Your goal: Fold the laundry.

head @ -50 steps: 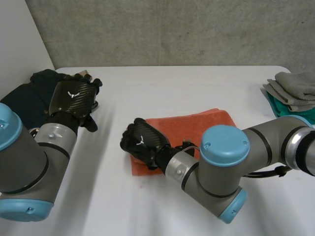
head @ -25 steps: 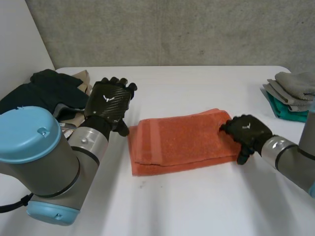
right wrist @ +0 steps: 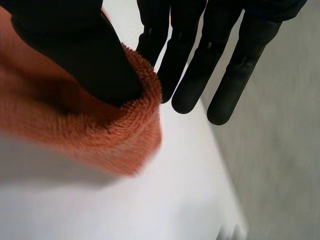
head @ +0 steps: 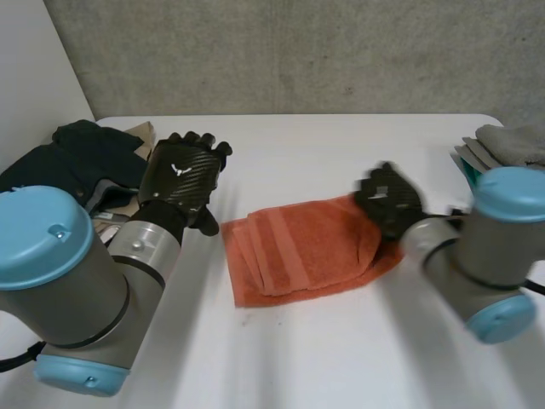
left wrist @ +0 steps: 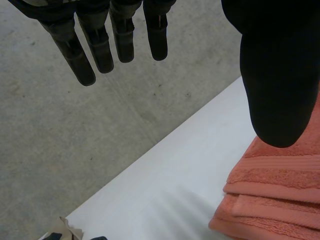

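Your orange towel point(head: 298, 251) folded on white table point(head: 298, 358), R hand point(head: 389, 200) pinching its right end btw thumb & straight fingers, that end raised off table, L hand point(head: 180, 179) open, fingers straight, holding nothing, just beside towel's left end, dark clothes pile point(head: 77, 158) beyond it.

**Soft, even light on a bright table**

Bright, diffuse light falls from above on the white table point(head: 281, 366), the palest surface in the scene. The grey wall point(head: 298, 51) at the far side is evenly lit. A dull sheen lies on the back of the left hand point(head: 180, 177) and on the blue cap point(head: 43, 230) at near left. The dark pile point(head: 68, 162) at far left reads almost black. In the right wrist view the right hand point(right wrist: 75, 55) is a near-black shape, and the raised towel point(right wrist: 115, 135) edge lays a soft grey shadow on the table beneath it.
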Robot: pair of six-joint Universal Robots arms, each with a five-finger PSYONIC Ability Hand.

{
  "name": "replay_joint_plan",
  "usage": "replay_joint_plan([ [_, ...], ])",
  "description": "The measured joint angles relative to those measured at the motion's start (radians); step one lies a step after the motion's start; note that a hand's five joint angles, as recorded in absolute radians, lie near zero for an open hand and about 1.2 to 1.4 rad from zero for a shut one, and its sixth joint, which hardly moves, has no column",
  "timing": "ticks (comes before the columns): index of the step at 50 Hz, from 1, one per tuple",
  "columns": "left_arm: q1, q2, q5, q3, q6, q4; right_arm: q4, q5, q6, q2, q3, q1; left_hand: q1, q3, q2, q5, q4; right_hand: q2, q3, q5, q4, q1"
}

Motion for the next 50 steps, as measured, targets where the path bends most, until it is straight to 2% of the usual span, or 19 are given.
replay_joint_plan([
  [5, 0.020, 0.036, 0.001, -0.029, 0.000, 0.000, -0.022, -0.062, -0.143, 0.019, -0.031, 0.185, 0.000, 0.000, 0.000, 0.001, 0.000, 0.000, 0.000, 0.000, 0.000, 0.000],
  [8, 0.040, 0.060, 0.002, -0.050, 0.000, 0.000, -0.047, -0.146, -0.208, 0.056, -0.029, 0.302, 0.000, 0.000, 0.000, 0.001, 0.000, 0.000, 0.000, 0.000, 0.000, 0.000],
  [11, 0.062, 0.078, 0.002, -0.065, 0.000, 0.001, -0.063, -0.200, -0.228, 0.095, -0.021, 0.371, 0.000, 0.000, 0.000, 0.001, 0.000, -0.002, 0.000, 0.000, 0.000, -0.002],
  [12, 0.070, 0.083, 0.002, -0.070, -0.001, 0.001, -0.068, -0.212, -0.230, 0.109, -0.019, 0.390, 0.000, 0.000, 0.000, 0.001, 0.000, -0.140, -0.141, -0.120, -0.141, -0.112],
  [13, 0.075, 0.085, 0.002, -0.072, -0.001, 0.001, -0.068, -0.214, -0.230, 0.111, -0.019, 0.393, 0.000, 0.000, 0.000, 0.001, 0.000, -0.180, -0.179, -0.178, -0.180, -0.146],
  [15, 0.090, 0.090, 0.002, -0.077, -0.001, 0.002, -0.075, -0.213, -0.215, 0.130, -0.017, 0.418, 0.000, 0.000, 0.000, 0.001, 0.000, -0.636, -0.609, -0.617, -0.614, -0.566],
  [16, 0.094, 0.090, 0.002, -0.077, -0.001, 0.002, -0.076, -0.207, -0.205, 0.133, -0.016, 0.422, 0.000, 0.000, 0.000, 0.001, 0.000, -0.732, -0.710, -0.717, -0.717, -0.655],
  [19, 0.104, 0.091, 0.003, -0.077, 0.000, 0.003, -0.080, -0.181, -0.144, 0.132, -0.012, 0.420, 0.000, 0.000, 0.000, 0.001, 0.000, -0.920, -0.927, -0.930, -0.935, -0.830],
  [25, 0.104, 0.085, 0.003, -0.058, 0.001, 0.009, -0.085, -0.154, 0.100, 0.053, 0.008, 0.364, 0.000, 0.000, 0.000, 0.000, 0.000, -0.962, -0.976, -0.954, -0.987, -0.857],
  [26, 0.100, 0.078, 0.003, -0.043, 0.000, 0.011, -0.084, -0.154, 0.235, 0.003, 0.019, 0.335, 0.000, 0.000, 0.000, 0.000, 0.000, -0.962, -0.976, -0.953, -0.987, -0.857],
  [27, 0.099, 0.076, 0.003, -0.038, 0.000, 0.011, -0.084, -0.153, 0.267, -0.008, 0.021, 0.328, 0.000, 0.000, 0.000, 0.001, 0.000, -0.962, -0.976, -0.954, -0.987, -0.857],
  [29, 0.084, 0.056, 0.003, -0.007, -0.009, 0.013, -0.077, -0.152, 0.474, -0.075, 0.028, 0.279, 0.000, 0.000, 0.000, 0.001, 0.000, -0.962, -0.976, -0.954, -0.987, -0.857],
  [32, 0.051, 0.018, 0.002, 0.041, -0.029, 0.013, -0.053, -0.151, 0.670, -0.125, 0.026, 0.217, 0.000, 0.000, 0.000, 0.001, 0.000, -0.962, -0.976, -0.954, -0.987, -0.857],
  [35, -0.001, -0.039, 0.001, 0.107, -0.059, 0.007, 0.004, -0.146, 0.804, -0.148, 0.005, 0.148, 0.000, 0.000, 0.000, 0.000, 0.000, -0.962, -0.976, -0.953, -0.987, -0.857],
  [38, -0.055, -0.114, 0.000, 0.184, -0.089, -0.010, 0.097, -0.141, 0.865, -0.133, -0.048, 0.093, 0.000, 0.000, 0.000, 0.000, 0.000, -0.962, -0.976, -0.954, -0.987, -0.857],
  [44, -0.114, -0.254, -0.016, 0.308, -0.115, -0.087, 0.262, -0.147, 0.870, -0.025, -0.177, 0.056, 0.000, 0.000, 0.000, 0.001, 0.000, -0.962, -0.976, -0.954, -0.987, -0.857],
  [50, -0.139, -0.421, -0.113, 0.421, -0.117, -0.257, 0.440, -0.189, 0.831, 0.164, -0.359, 0.058, 0.000, 0.000, 0.000, 0.001, 0.000, -0.962, -0.976, -0.954, -0.987, -0.857],
])
